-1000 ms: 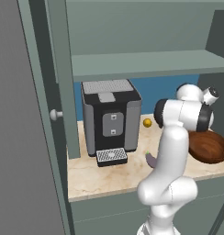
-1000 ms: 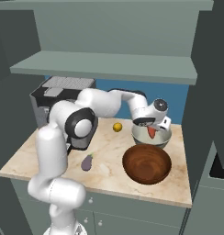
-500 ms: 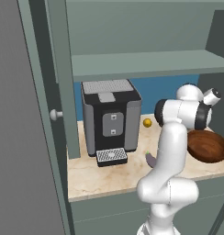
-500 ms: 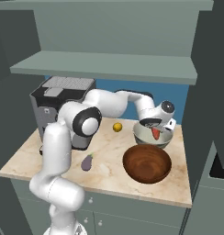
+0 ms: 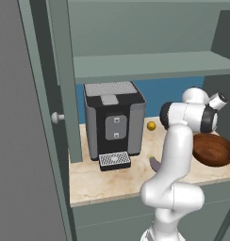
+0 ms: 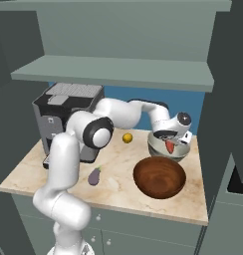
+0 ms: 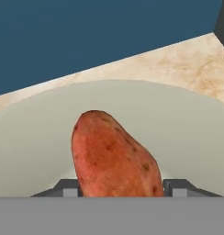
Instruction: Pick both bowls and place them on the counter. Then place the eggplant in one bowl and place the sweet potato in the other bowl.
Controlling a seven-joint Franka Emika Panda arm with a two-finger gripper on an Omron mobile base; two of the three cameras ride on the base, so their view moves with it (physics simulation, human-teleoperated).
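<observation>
My gripper (image 6: 169, 143) is shut on the orange-red sweet potato (image 6: 170, 147) and holds it just over the grey-beige bowl (image 6: 158, 147) at the back right of the counter (image 6: 118, 191). In the hand view the sweet potato (image 7: 114, 158) stands between the two fingers (image 7: 68, 188), with the bowl's pale inside (image 7: 187, 124) behind it. The dark wood-like bowl (image 6: 160, 177) sits in front of the grey one and also appears at the right of the left base view (image 5: 213, 149). The purple eggplant (image 6: 94, 176) lies on the counter left of the wooden bowl.
A black and grey coffee machine (image 6: 63, 117) stands at the counter's left. A small yellow ball (image 6: 127, 138) lies near the blue back wall (image 6: 143, 102). A grey-green shelf (image 6: 118, 69) hangs overhead. A cabinet side (image 6: 225, 99) rises at the right.
The hand has shifted slightly to the right and down over the grey bowl, with the sweet potato still in its grip.
</observation>
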